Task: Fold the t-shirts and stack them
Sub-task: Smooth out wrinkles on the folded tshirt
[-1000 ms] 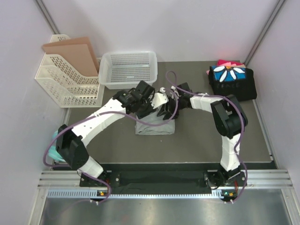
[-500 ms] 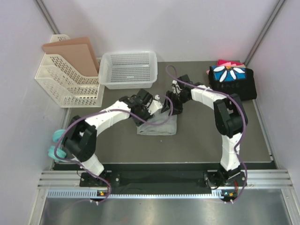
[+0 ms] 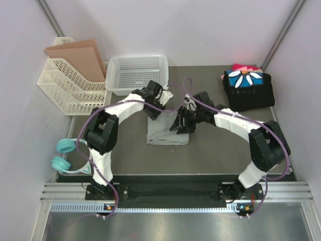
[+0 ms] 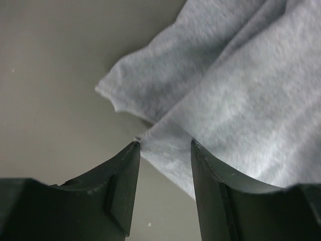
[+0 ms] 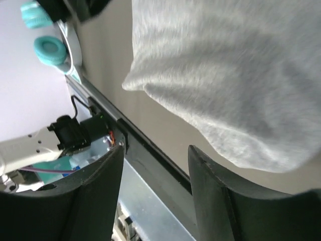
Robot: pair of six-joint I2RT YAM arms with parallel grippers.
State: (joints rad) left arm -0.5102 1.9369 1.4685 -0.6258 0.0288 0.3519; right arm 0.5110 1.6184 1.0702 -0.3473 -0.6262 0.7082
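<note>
**Clerk:** Position of the grey t-shirt?

**Inspector:** The grey t-shirt [image 3: 168,134] lies folded into a rough rectangle near the middle of the desk [image 3: 215,150], in front of the white basket [image 3: 138,74]. Its near edge is rumpled.

**Clerk:** And the left gripper?

**Inspector:** The left gripper [image 4: 164,145] is low over the shirt's far left corner. Its jaws stand apart. A fold of the cloth's edge sits right at the tips, and bare desk shows in the gap. Nothing is pinched.

**Clerk:** The right gripper?

**Inspector:** The right gripper [image 3: 180,124] is over the far right part of the shirt, near the left one. Its jaws are parted with nothing between them. In the wrist view, grey cloth fills the space beyond the tips. I cannot tell whether the fingers touch the cloth.

**Clerk:** The other shirts?

**Inspector:** A folded pile [image 3: 249,86] sits in the far right corner of the desk, well apart from the grey one. On top is a black shirt with a blue panel and a white daisy. Pink and red cloth [image 3: 244,67] shows at its far edge.

**Clerk:** Other items?

**Inspector:** A white file rack [image 3: 70,93] holding a brown board [image 3: 77,57] stands at the far left, beside the basket. Teal headphones [image 3: 62,153] lie at the left, on the desk's edge and beside the left arm.
</note>
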